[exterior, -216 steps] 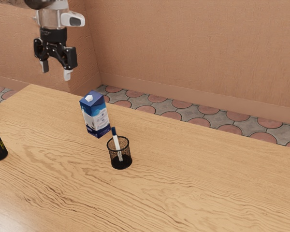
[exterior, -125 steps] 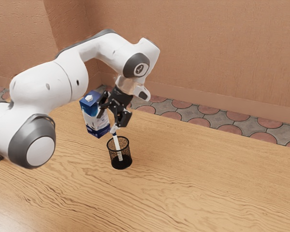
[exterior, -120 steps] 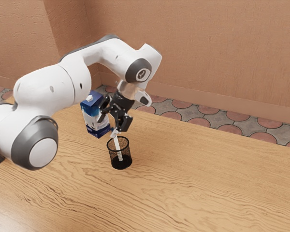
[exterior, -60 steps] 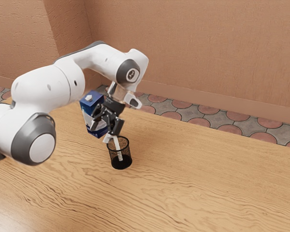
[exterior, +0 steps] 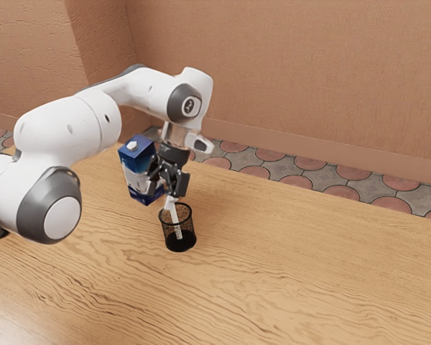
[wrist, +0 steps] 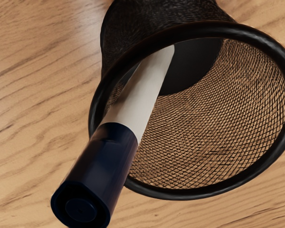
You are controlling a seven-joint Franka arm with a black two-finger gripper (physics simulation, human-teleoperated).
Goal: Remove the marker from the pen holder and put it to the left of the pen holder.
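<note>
Exterior view: The black two-finger gripper (exterior: 168, 203) meets the upper end of a white-barreled marker (exterior: 175, 217) standing tilted inside a black mesh pen holder (exterior: 190, 231), near a blue-and-white carton (exterior: 133, 169); whether it is clenched or released cannot be told.

Wrist view: The marker's navy cap (wrist: 102, 159) juts beyond the rim.

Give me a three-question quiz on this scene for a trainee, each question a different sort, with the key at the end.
1. True or false: the marker's lower end is inside the pen holder.
2. Which colour is the marker's cap? a) red b) dark blue c) green
3. Fill in the blank: in the exterior view, the carton stands farther to that view's ____ than the pen holder.

Key: 1. true; 2. b; 3. left
</note>
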